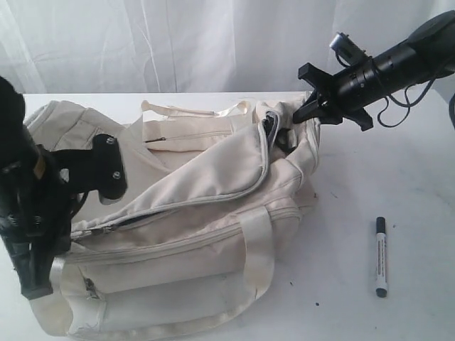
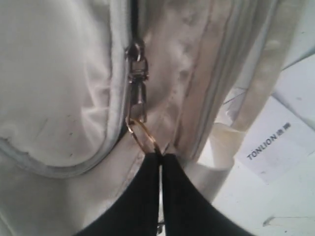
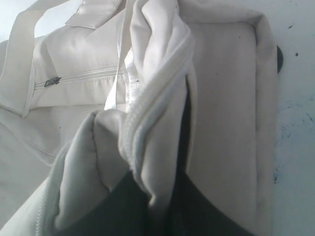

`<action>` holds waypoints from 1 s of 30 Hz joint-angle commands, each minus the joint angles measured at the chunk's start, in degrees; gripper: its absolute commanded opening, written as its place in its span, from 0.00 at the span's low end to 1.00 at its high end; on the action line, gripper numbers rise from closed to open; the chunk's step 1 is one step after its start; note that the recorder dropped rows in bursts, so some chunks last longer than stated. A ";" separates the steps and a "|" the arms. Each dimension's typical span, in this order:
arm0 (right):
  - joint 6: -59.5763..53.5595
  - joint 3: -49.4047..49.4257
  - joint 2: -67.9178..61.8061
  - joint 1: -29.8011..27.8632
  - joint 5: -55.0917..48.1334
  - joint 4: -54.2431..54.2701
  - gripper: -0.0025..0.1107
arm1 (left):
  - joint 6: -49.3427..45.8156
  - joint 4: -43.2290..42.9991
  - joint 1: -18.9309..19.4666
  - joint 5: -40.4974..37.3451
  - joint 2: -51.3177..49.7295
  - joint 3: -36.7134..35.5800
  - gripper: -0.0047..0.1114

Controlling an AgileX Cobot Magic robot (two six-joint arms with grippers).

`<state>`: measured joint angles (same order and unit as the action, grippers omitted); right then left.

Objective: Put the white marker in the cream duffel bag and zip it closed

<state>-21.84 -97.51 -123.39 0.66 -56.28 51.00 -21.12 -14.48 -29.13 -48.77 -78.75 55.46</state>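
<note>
The left tool [image 2: 160,158] is pressed together on the gold ring [image 2: 142,135] of a zipper pull [image 2: 138,78] on the cream duffel bag [image 1: 213,177]. The right tool [image 1: 313,110] pinches a fold of the bag's fabric beside the zipper at the bag's other end. The bag lies on the desk [image 1: 398,177], stretched between the two tools. The white marker [image 1: 381,256] lies on the desk outside the bag, well apart from both tools and nearer the right one.

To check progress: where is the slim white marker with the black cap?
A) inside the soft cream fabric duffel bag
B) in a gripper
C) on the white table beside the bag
C: the white marker lies on the white table, apart from the cream duffel bag.
</note>
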 commanded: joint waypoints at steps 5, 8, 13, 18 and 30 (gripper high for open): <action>-3.01 0.24 0.30 -0.72 0.72 -1.27 0.02 | 2.79 1.35 9.62 6.31 4.78 -4.28 0.04; -5.03 0.24 0.30 -0.72 -0.14 -2.90 0.02 | -0.15 6.42 10.13 7.61 5.45 -4.28 0.04; -11.22 0.24 0.53 -0.72 -4.00 -5.93 0.19 | -1.16 10.07 10.13 10.60 6.72 -4.28 0.04; -11.25 -0.01 1.78 -0.66 -5.47 -8.04 0.37 | -1.29 12.86 10.13 11.39 6.76 -4.56 0.04; -10.42 -2.12 8.93 -0.66 -9.51 -22.91 0.61 | -1.78 17.64 10.13 14.10 6.76 -5.76 0.04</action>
<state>-32.31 -99.34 -116.22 0.58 -62.68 30.14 -22.72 1.49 -19.28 -34.09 -72.61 50.03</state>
